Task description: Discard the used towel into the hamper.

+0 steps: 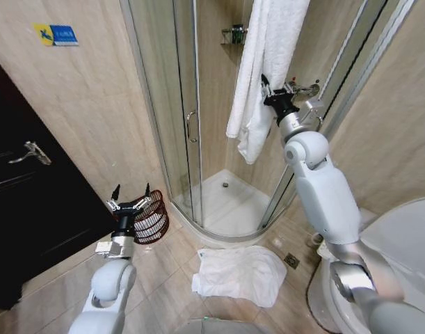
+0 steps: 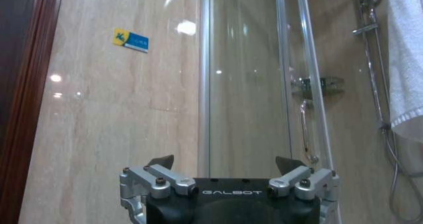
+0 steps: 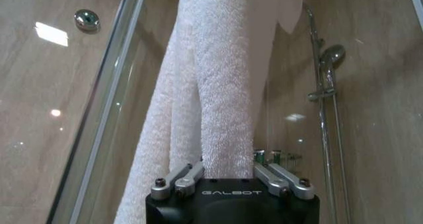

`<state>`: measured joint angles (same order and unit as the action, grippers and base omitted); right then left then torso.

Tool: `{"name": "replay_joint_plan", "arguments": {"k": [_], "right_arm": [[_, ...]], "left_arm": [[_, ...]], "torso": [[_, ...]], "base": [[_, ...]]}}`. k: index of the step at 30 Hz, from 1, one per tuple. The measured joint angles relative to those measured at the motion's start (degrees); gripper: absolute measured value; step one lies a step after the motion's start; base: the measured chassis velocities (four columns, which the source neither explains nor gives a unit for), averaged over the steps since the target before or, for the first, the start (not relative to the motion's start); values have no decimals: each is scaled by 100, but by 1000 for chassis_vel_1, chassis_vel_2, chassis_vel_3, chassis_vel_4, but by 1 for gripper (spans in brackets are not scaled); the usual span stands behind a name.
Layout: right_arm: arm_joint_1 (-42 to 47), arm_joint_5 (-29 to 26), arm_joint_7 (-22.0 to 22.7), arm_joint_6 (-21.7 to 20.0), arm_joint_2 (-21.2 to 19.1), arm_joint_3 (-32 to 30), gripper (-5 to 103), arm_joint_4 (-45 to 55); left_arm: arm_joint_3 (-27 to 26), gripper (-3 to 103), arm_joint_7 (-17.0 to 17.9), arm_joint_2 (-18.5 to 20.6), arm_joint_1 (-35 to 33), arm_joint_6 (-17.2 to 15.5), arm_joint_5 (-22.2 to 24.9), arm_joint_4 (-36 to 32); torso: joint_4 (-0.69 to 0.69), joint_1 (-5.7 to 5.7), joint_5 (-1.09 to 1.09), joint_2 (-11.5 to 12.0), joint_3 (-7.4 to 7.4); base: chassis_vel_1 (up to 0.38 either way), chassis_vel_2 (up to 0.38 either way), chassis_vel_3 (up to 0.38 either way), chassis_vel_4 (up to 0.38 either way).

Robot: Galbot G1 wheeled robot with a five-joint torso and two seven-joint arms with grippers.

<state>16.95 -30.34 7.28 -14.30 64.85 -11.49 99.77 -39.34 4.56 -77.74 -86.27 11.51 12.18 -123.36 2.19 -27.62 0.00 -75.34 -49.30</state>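
A white towel (image 1: 262, 56) hangs from high up on the glass shower enclosure. My right gripper (image 1: 268, 89) is raised to it and shut on one hanging fold, about halfway down the cloth. In the right wrist view the towel (image 3: 225, 85) runs straight down between the closed fingers of the right gripper (image 3: 227, 165). The hamper (image 1: 155, 219), a small reddish-brown open-weave basket, stands on the floor by the shower's corner. Just in front of it my left gripper (image 1: 132, 192) is held open with nothing in it. In the left wrist view the left gripper (image 2: 225, 162) faces the shower glass, with the towel (image 2: 406, 60) at the edge.
Another white cloth (image 1: 240, 273) lies spread on the tile floor before the shower tray. A toilet (image 1: 400, 243) stands at the right and a black door (image 1: 24, 209) at the left. The curved glass shower door (image 1: 177, 104) rises between hamper and towel. A floor drain (image 1: 291, 261) sits near the toilet.
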Motion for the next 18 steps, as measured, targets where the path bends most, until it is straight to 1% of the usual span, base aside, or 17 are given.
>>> {"name": "replay_joint_plan", "arguments": {"k": [2,3,6,12,18], "right_arm": [[66,-4,-3,18,2,-9,14,-27],[66,-4,-3,18,2,-9,14,-27],[189,-21,-22,37,-8,4,5,-33],[315,-24,-56,65,-5,13,4,-42],[572,-12,-83,90,2,-23,4,49]], "left_arm": [[12,100,19,23,-6,-30,2,1],[12,100,19,23,-6,-30,2,1],[82,100,48,73,-52,-97,21,-19],[130,100,63,109,-27,-175,9,-23],[121,100,65,104,-55,-172,3,-25]], "torso": [[0,0,0,0,0],[0,0,0,0,0],[0,0,1,0,0],[0,0,0,1,0],[0,0,-1,1,1]], "base": [[0,0,0,0],[0,0,0,0],[0,0,0,0],[0,0,0,0],[0,0,0,0]]}}
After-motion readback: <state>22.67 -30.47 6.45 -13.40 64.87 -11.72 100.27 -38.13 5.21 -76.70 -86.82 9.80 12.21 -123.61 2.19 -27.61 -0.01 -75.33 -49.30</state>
